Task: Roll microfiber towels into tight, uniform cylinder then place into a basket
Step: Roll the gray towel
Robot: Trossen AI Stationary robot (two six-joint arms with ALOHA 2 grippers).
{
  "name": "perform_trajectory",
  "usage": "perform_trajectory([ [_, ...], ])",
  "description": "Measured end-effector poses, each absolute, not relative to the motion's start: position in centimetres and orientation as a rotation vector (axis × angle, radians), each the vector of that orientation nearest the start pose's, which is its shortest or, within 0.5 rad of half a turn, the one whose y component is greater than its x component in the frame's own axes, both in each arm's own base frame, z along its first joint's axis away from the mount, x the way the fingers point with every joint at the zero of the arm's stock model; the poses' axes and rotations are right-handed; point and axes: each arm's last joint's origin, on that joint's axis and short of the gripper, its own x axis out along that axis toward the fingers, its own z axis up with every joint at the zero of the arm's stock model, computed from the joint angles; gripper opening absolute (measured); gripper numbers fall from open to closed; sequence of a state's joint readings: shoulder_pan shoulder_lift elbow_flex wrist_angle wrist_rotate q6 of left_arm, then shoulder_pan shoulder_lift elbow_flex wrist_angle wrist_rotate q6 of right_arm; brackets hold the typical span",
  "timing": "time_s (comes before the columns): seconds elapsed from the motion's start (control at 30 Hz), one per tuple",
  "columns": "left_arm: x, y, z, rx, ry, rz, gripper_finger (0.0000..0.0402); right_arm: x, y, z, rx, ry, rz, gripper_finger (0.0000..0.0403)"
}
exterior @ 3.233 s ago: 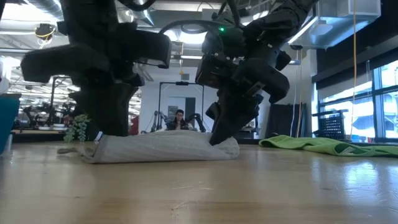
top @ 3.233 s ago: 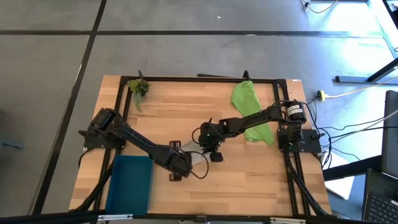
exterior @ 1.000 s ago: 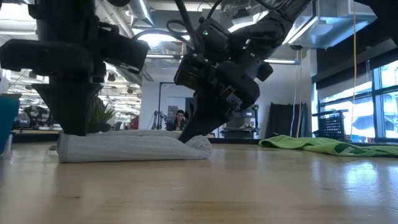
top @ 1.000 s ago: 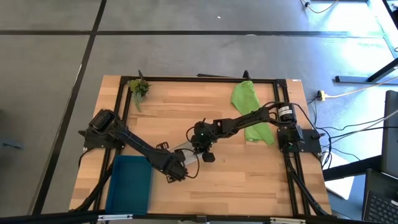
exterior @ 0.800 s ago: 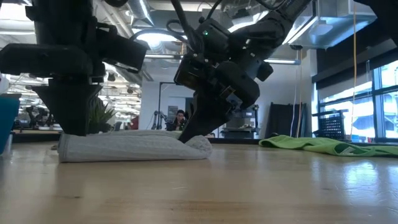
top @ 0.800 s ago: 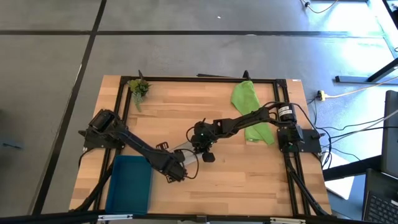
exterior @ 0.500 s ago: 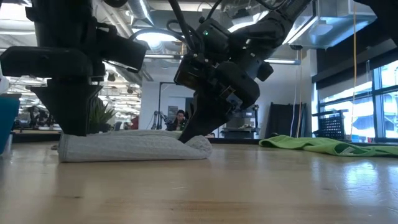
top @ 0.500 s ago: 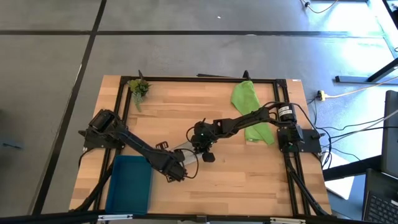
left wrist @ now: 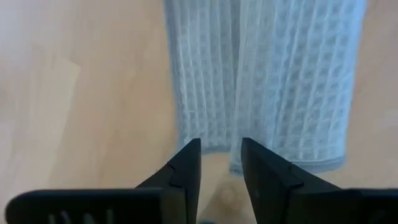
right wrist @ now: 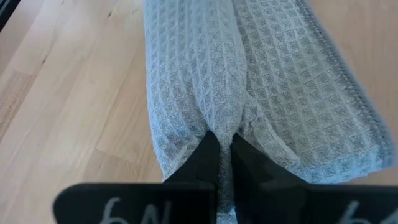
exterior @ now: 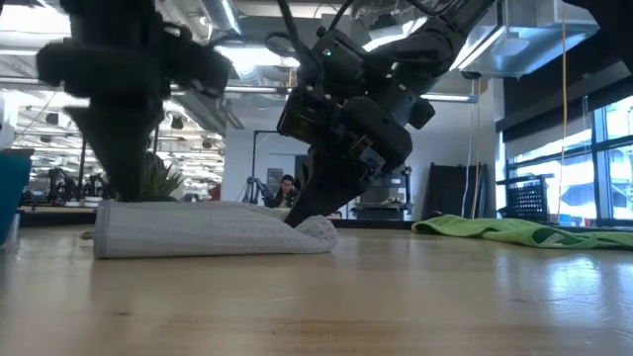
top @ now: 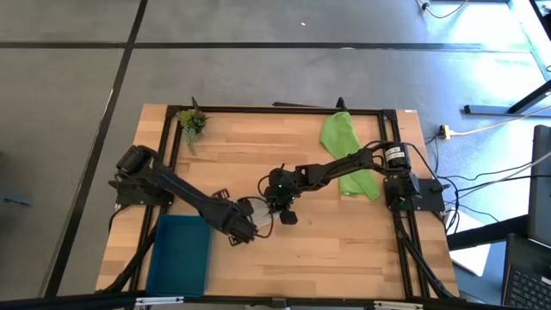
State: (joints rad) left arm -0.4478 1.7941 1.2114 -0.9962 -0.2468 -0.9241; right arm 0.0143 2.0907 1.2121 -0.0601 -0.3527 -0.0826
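High view: wooden table (top: 344, 241) with a black frame; both arms reach toward its middle.
Grey towel: the grey waffle-weave towel (exterior: 208, 229) lies folded into a long, low bundle near the table's centre, flat on the wood; from above it is mostly hidden between the two grippers (top: 252, 207).
Right gripper: right gripper (right wrist: 222, 155) is at the bundle's right end, its fingers pressed together and pinching a fold of the grey towel; in the low view it comes down at a slant onto that end (exterior: 309, 213).
Left gripper: left gripper (left wrist: 221, 163) is at the bundle's left end, fingers slightly spread with a narrow gap between them; the tips sit just short of the towel's hemmed edge (left wrist: 280, 93) and grip nothing. In the low view it stands above that end (exterior: 117, 148).
Green towel: the lime green towel (top: 346, 155) lies loosely crumpled at the far right of the table, partly under the right arm, well apart from the grey one; low view shows it flat on the right (exterior: 514, 230).
Basket: the teal basket (top: 181, 258) sits at the near left corner, beside the left arm, with no towel visible inside it.
Plant sprig: a small green plant sprig (top: 192, 122) stands at the far left corner.
Background: a person (exterior: 286, 188) is seated far behind the table.
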Motion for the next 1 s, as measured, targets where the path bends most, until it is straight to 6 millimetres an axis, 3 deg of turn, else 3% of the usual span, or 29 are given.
perform_trajectory([
  [0.17,28.0,-13.1,20.4,-0.228,1.282,0.496,0.0103,41.0,1.6,10.6,0.083,0.914,0.377,0.002],
  [0.33,28.0,-15.5,20.9,-0.142,1.145,0.37,0.0101,41.0,1.6,10.6,0.083,0.914,0.376,0.002],
  [0.5,28.7,-17.9,17.9,-0.059,1.117,0.247,0.0103,41.0,1.6,10.6,0.086,0.912,0.383,0.002],
  [0.67,29.2,-18.0,14.1,0.02,1.201,0.287,0.01,41.0,1.6,10.6,0.087,0.909,0.386,0.002],
  [0.8,29.6,-17.9,12.7,0.018,1.245,0.303,0.0102,41.0,1.6,10.6,0.088,0.905,0.388,0.002],
  [1.0,29.6,-17.9,12.6,0.011,1.256,0.298,0.0095,41.1,1.6,10.7,0.145,0.893,0.381,0.0042],
])
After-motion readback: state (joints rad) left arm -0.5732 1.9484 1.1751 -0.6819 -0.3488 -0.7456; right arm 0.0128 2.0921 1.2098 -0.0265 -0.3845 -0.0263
